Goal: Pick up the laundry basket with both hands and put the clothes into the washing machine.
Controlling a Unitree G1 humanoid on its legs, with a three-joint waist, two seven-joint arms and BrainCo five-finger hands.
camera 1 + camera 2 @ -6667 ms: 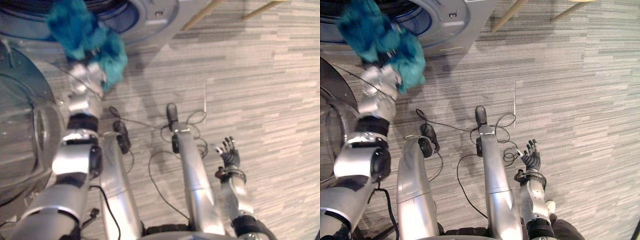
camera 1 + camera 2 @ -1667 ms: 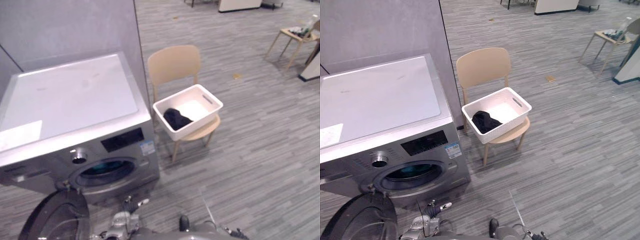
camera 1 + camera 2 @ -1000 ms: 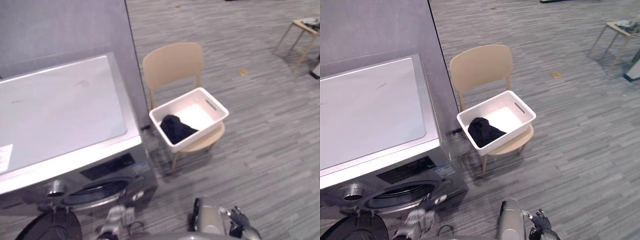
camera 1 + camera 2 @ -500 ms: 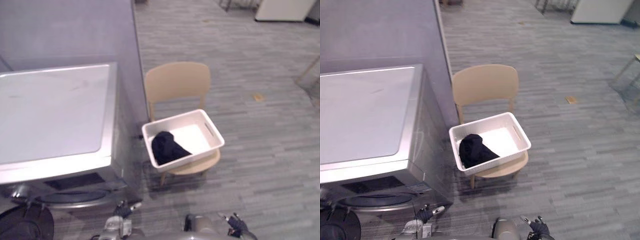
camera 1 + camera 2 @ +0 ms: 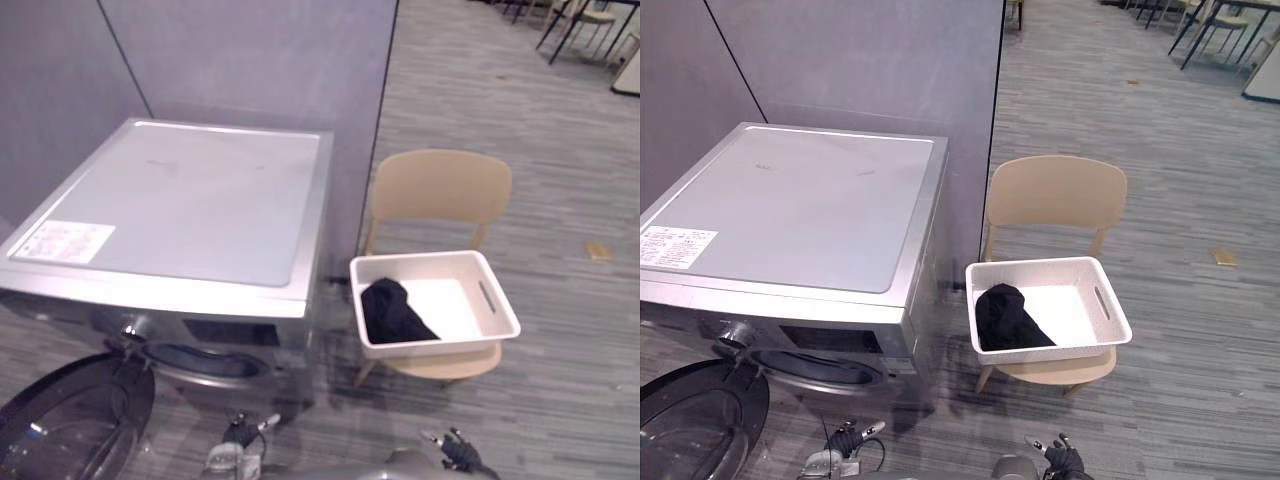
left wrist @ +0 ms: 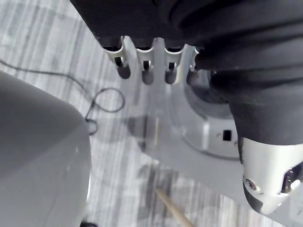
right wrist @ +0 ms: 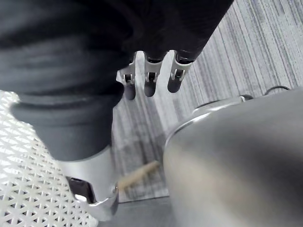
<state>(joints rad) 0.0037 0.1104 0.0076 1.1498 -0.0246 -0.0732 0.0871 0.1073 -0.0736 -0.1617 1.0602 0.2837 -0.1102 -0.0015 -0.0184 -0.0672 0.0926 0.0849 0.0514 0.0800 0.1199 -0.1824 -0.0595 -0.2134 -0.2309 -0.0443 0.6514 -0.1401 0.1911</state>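
A white laundry basket (image 5: pixel 440 348) sits on the seat of a beige chair (image 5: pixel 440 190), right of the washing machine (image 5: pixel 190 200). One black garment (image 5: pixel 395 312) lies in the basket's left half. The machine's round door (image 5: pixel 70 420) hangs open at the lower left, beside the drum opening (image 5: pixel 205 362). My left hand (image 5: pixel 240 455) is low in front of the machine, fingers (image 6: pixel 144 66) straight and empty. My right hand (image 5: pixel 1060 458) is low in front of the chair, fingers (image 7: pixel 149 75) straight, with nothing in it. Both hands are well short of the basket.
A grey partition wall (image 5: pixel 250 60) stands behind the machine. Grey plank floor (image 5: pixel 580 400) stretches to the right of the chair. Further chairs (image 5: pixel 1210 25) stand far off at the upper right. White lattice of the basket wall (image 7: pixel 23 189) shows past my right thumb.
The teal garment my left hand held up at the drum is gone from it. The camera has swung; machine, chair and basket now sit further right. Both hands stay low and open.
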